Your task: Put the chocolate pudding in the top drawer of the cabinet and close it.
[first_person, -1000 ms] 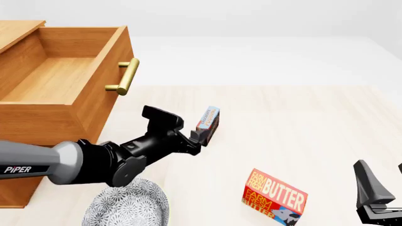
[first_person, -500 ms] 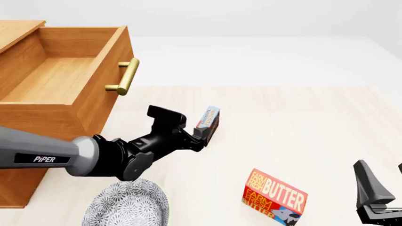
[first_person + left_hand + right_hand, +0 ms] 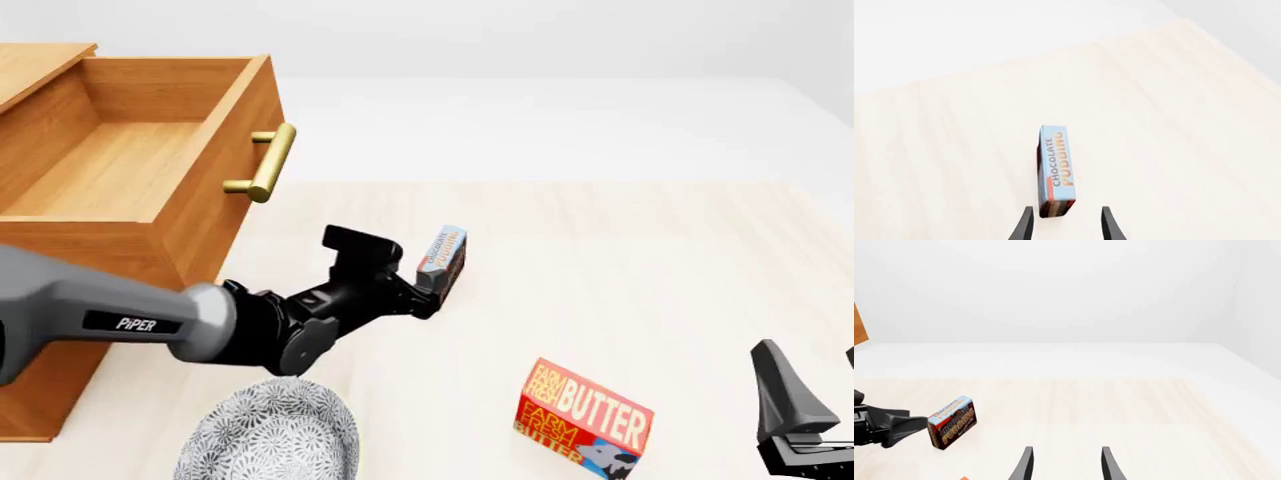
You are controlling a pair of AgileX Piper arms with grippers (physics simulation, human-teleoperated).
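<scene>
1. Two fingers of the left gripper point(image 3: 1064, 227) stand apart with the near end of the pudding point(image 3: 1057, 170) at their tips, not yet between them. The pudding stands on a thin edge on the bench point(image 3: 641, 260), just right of the open top drawer point(image 3: 127, 165). A push forward could tip it flat before the fingers close.
2. One risk is an off-centre approach: in the left wrist view the box sits closer to one finger, so that finger may nudge it and spin it aside.
3. A pinch only on the end may let the box pivot or slip during the lift toward the drawer.
4. The drawer front and its handle point(image 3: 267, 165) lie near the arm's path; a low carry could knock them.
5. The right gripper point(image 3: 1064, 465) hangs with fingers apart, well clear, near the butter point(image 3: 583, 415).
</scene>
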